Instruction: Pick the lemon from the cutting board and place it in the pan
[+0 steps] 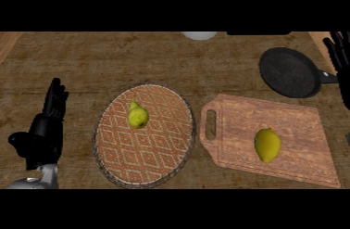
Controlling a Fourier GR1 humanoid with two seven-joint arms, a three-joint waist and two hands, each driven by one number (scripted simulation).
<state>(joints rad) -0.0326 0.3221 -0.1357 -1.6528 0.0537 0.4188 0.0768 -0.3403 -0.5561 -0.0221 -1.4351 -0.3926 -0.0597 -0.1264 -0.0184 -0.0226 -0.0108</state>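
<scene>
Your left hand [42, 130] rests spread by the placemat [160, 154]; lemon [267, 144] lies lengthwise up-down on the cutting board [301, 126], right hand [340, 56] spread beside the pan [290, 71].

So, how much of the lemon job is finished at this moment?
Nothing looks done yet. The lemon lies on the cutting board, and the pan holds nothing. Nothing is in hand: the left hand is open at the left edge, the right hand is open at the right edge beside the pan. Grasping, carrying and placing are all left. A pear-like fruit sits on the patterned plate.
</scene>
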